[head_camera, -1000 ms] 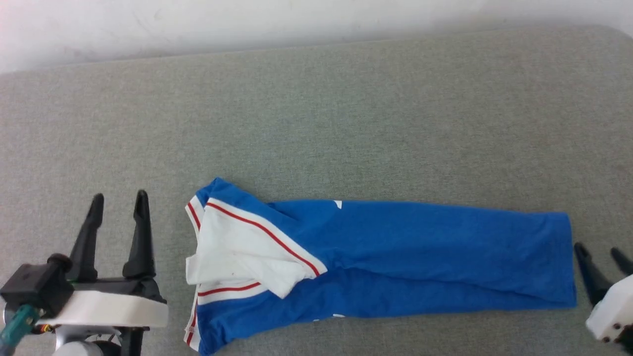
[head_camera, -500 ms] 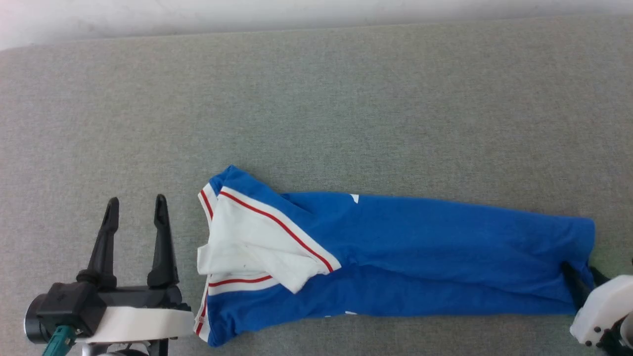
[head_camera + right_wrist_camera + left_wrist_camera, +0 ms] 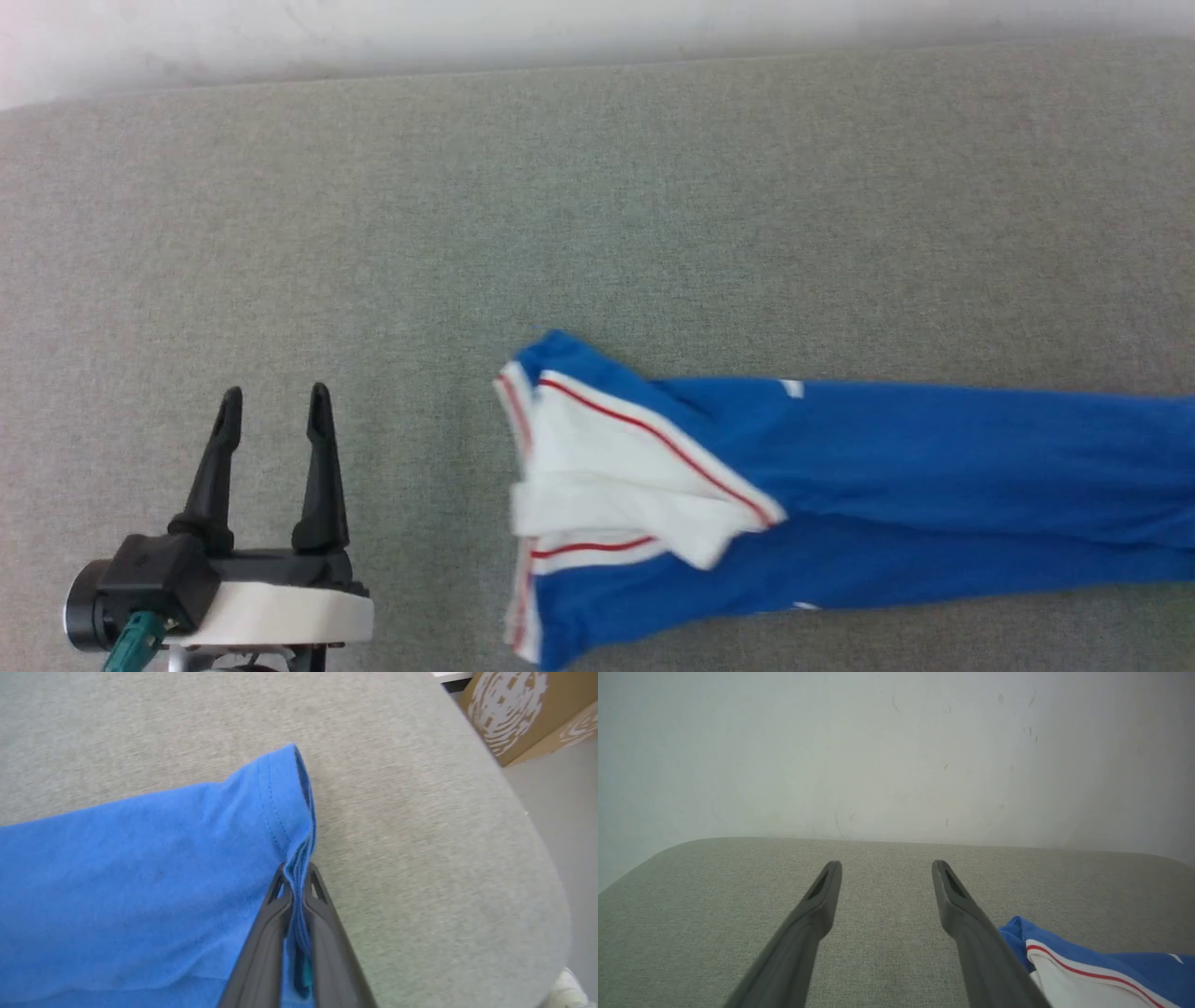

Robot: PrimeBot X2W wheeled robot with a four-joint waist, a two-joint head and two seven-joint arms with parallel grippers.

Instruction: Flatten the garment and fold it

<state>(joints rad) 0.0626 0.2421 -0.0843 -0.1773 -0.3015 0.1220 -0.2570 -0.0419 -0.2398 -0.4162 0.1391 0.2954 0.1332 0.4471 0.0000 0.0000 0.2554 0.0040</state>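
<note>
The garment (image 3: 934, 476), a bright blue jersey-style shirt, is cut off by the right edge of the head view, so its far end is outside that picture. At the collar end a white sleeve (image 3: 616, 495) with a red stripe lies folded over the blue cloth and hides what is under it. Two small white marks on the blue cloth are too small to read. In the left wrist view one finger of the left gripper (image 3: 887, 864) covers part of the collar end, and the bottom edge cuts off the rest.

The right wrist view gives the other end. The stitched hem (image 3: 280, 812) is gathered in several layers and passes between the two fingers of the right gripper (image 3: 296, 868), which are pressed together on it. This view also shows the rounded corner of the grey padded surface (image 3: 420, 812), a brown cardboard box (image 3: 509, 709) with white print beyond it, and the floor (image 3: 574, 826). The left wrist view shows a pale, scuffed wall (image 3: 896, 742) behind the surface.

The shirt lies long and narrow across the near part of the surface, with the collar end toward the robot's left. The left gripper stands near this end but apart from it, its fingers spread wide with nothing between them. It does not touch the surface.
</note>
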